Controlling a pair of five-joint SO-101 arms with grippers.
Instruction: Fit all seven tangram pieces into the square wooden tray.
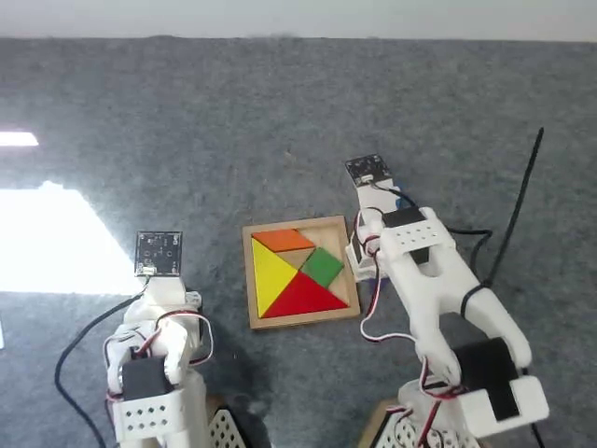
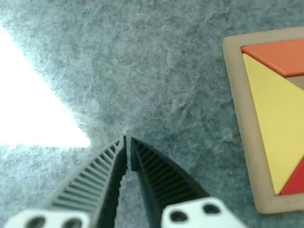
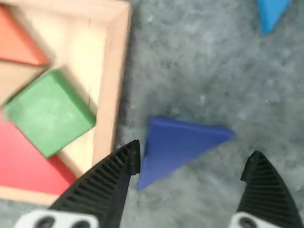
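The square wooden tray lies mid-table holding an orange piece, a yellow triangle, a red triangle and a green square. In the right wrist view the tray's rim borders the green square. A dark blue triangle lies on the carpet just outside that rim, between the fingers of my open right gripper. A light blue piece lies farther off. My left gripper is shut over bare carpet, apart from the tray.
Grey carpet covers the table. A bright patch of light falls on the left side. Black cables trail beside the right arm. The far half of the table is open carpet.
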